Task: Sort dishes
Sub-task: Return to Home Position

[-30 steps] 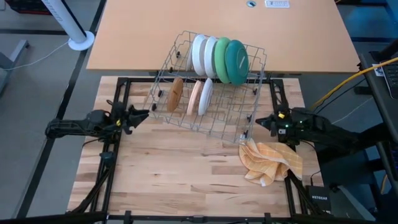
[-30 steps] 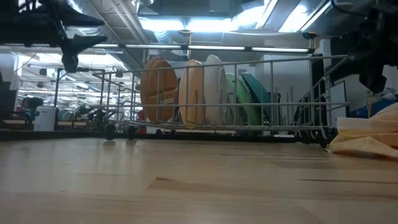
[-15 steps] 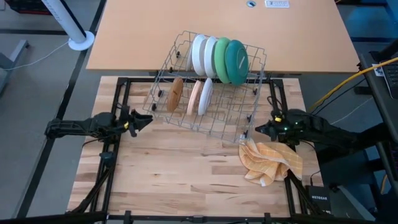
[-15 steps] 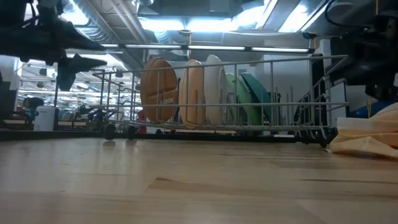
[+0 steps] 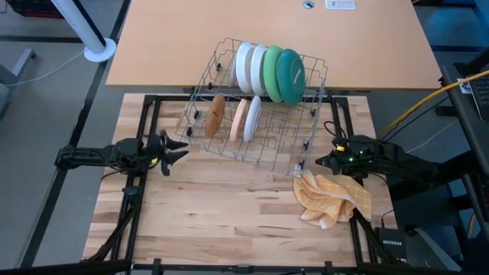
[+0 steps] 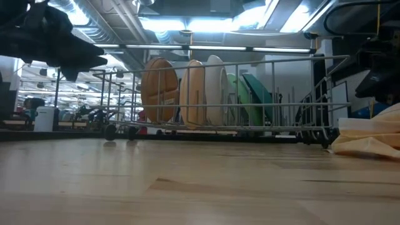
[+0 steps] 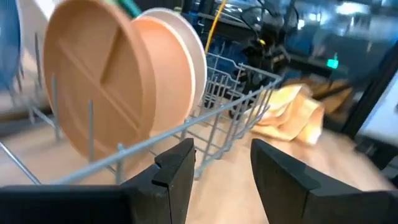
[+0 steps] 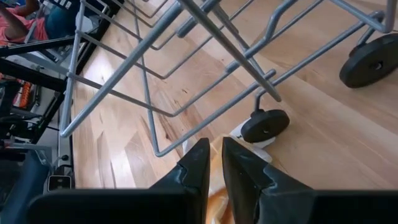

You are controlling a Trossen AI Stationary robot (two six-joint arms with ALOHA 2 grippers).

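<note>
Left end effector [image 5: 180, 147]: I see it well above the left side of the tabletop [image 5: 229, 221], near the left near edge of the wire rack [image 5: 309, 130]. The left wrist view shows its fingers [image 7: 174, 171], which are clearly apart and hold nothing.
Right end effector [image 5: 321, 159]: it is by the rack's right near corner, over the yellow cloth [image 5: 332, 197]. The right wrist view shows its fingers [image 8: 194, 165] almost together and empty.
Far row, from the high view: white plates [image 5: 246, 65], green plate [image 5: 270, 72], teal plate [image 5: 291, 76].
Near row: brown plate [image 5: 216, 114], tan plate [image 5: 239, 118], small white plate [image 5: 253, 117].
Low view: all plates stand on edge inside the rack. The two rows overlap there.
Rack wheel [image 8: 264, 126]: I see it in the right wrist view, resting on the tabletop beside the cloth.
</note>
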